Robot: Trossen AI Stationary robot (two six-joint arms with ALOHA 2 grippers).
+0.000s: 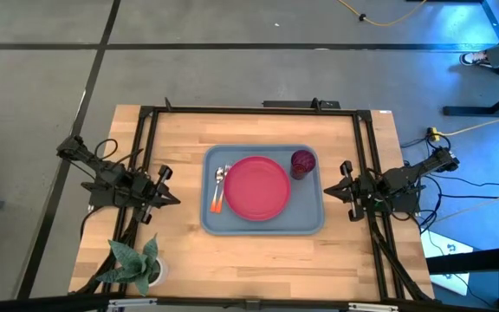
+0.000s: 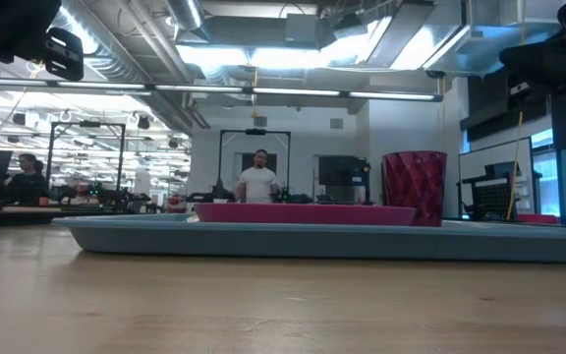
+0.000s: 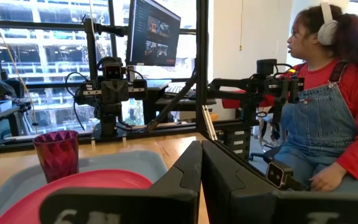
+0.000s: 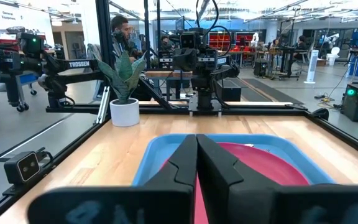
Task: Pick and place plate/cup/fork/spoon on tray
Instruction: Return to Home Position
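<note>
The blue-grey tray (image 1: 310, 217) lies in the middle of the table. The pink-red plate (image 1: 256, 187) lies flat in it. The dark red cup (image 1: 302, 162) stands upright in the tray's far right corner. The fork and spoon (image 1: 219, 186) lie side by side on the tray's left strip, silver heads toward the far edge, orange handles toward the near edge. My left gripper (image 1: 173, 192) is shut and empty at the table's left side. My right gripper (image 1: 329, 188) is shut and empty just off the tray's right edge. The plate (image 3: 73, 190) and the cup (image 3: 56, 154) also show in the left wrist view.
A potted plant in a white pot (image 1: 135, 264) stands at the table's near left corner. A black frame (image 1: 249, 110) runs around the tabletop. A person in red with headphones (image 3: 328, 106) sits beyond the table's edge. Bare wood lies near and far of the tray.
</note>
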